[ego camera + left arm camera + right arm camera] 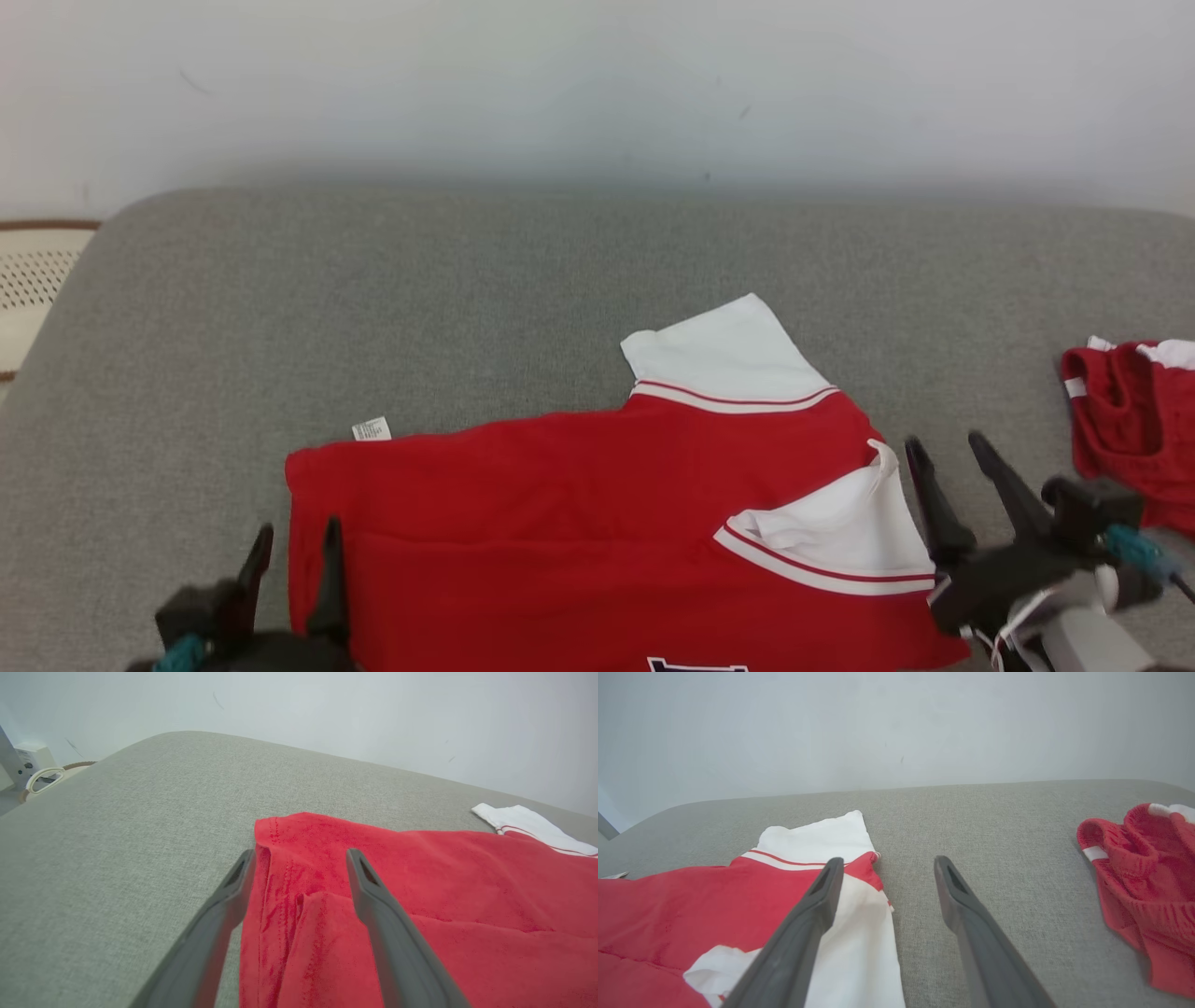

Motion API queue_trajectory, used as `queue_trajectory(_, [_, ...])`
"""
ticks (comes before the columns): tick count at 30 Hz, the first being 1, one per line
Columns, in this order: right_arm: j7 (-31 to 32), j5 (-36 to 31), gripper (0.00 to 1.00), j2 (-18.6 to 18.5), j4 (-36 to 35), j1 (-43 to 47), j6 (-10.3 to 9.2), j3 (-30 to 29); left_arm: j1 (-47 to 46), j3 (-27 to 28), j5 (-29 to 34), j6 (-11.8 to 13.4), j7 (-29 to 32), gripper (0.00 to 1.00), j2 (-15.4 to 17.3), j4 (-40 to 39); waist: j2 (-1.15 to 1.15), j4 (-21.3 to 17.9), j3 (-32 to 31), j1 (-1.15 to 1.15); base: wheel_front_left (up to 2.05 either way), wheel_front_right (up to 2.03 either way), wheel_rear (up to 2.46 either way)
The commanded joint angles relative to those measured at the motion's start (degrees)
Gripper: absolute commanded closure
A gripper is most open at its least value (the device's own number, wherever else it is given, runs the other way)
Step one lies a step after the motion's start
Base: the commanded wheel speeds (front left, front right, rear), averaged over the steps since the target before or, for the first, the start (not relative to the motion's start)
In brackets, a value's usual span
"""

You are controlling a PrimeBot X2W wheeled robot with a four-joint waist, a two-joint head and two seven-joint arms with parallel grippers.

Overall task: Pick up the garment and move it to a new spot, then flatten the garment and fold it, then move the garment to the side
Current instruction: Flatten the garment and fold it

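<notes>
Red garment (579,523) with white, red-striped sleeves, lying flat with a lengthwise fold on the near middle of the grey fabric surface (467,280). The left end effector (299,541), fingers spread, is over its left hem. The right end effector (945,446), likewise spread and empty, is just beside the near white sleeve, with a crumpled red cloth (1125,420) farther right.

wall (597,84): plain white | surface (467,299): grey fabric | light: soft, even
</notes>
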Motion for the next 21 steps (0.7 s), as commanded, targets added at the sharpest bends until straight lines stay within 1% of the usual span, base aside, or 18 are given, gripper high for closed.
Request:
queue_trajectory(1, [0.01,-0.41,0.00,0.26,-0.24,-1.49,-0.07,0.30,-1.88,0.34,0.86,-0.32,-0.05,0.00,0.08,0.80,0.00,0.15,2.49,0.00,0.00,0.00,0.00])
queue_trajectory(4, [0.00,-1.27,0.00,0.45,0.05,-5.55,-0.07,1.57,-7.42,0.84,2.36,-1.58,-0.05,0.00,0.41,4.53,0.00,-0.05,4.55,0.00,0.00,0.00,0.00])
queue_trajectory(7, [0.00,-1.37,0.00,0.75,0.37,-9.04,-0.07,2.95,-12.05,1.50,3.45,-2.03,-0.06,0.00,1.17,8.58,0.00,-0.52,6.38,0.00,0.00,0.00,0.00])
queue_trajectory(9, [0.00,-1.34,0.00,0.79,0.61,-10.74,-0.07,4.11,-14.61,1.93,4.07,-1.86,-0.06,0.00,1.58,11.35,0.00,-0.92,7.45,0.00,0.00,0.00,0.00])
queue_trajectory(10, [0.00,-1.12,0.00,0.74,0.86,-12.17,-0.07,5.11,-16.36,2.62,4.20,-1.68,-0.05,0.00,1.84,14.41,0.00,-1.27,8.29,0.00,0.00,0.00,0.00])
queue_trajectory(14, [0.00,-0.47,0.00,0.16,1.08,-14.77,-0.07,6.09,-19.42,3.59,3.55,-2.51,-0.06,0.00,2.14,18.85,0.00,-1.58,9.96,0.00,0.00,0.00,0.00])
queue_trajectory(18, [0.00,0.10,0.00,-0.45,1.72,-17.03,-0.07,6.42,-21.26,4.32,2.50,-4.09,-0.06,0.00,1.89,21.33,0.00,-1.06,11.58,0.00,0.00,0.00,0.00])
queue_trajectory(20, [0.00,0.26,0.00,-0.84,2.53,-18.61,-0.07,7.34,-22.18,4.21,2.65,-4.56,-0.05,0.26,1.71,21.97,0.00,-0.63,12.35,0.00,0.00,0.00,0.00])
queue_trajectory(21, [0.00,0.60,0.00,-0.94,3.15,-19.40,-0.07,7.81,-22.46,4.31,2.57,-4.73,-0.04,0.49,1.59,22.20,0.00,-0.41,12.66,0.00,0.00,0.00,0.00])
